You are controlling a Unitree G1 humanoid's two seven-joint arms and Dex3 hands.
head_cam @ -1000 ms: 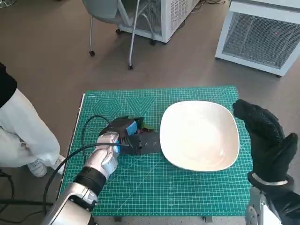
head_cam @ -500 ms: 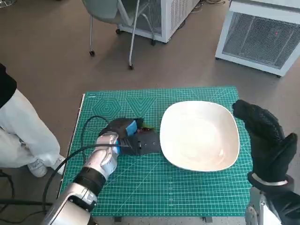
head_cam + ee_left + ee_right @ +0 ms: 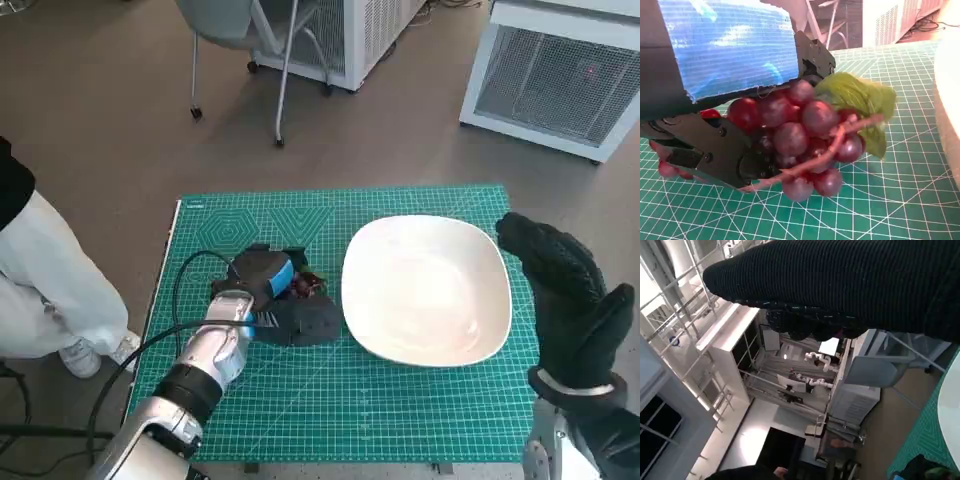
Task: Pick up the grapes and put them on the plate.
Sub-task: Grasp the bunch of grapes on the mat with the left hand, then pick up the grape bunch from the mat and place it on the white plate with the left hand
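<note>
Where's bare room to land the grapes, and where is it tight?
The plate is bare across its whole middle. Bare mat runs along the near edge, and more beyond the left hand at the far left corner. It is tight where the grapes sit close to the plate's left rim.

- Even, bright indoor light; the glossy white square plate (image 3: 427, 288) shows soft sheen.
- Head view bends at edges.
- Blue-taped left hand (image 3: 725, 50) is blurred close-up.
</note>
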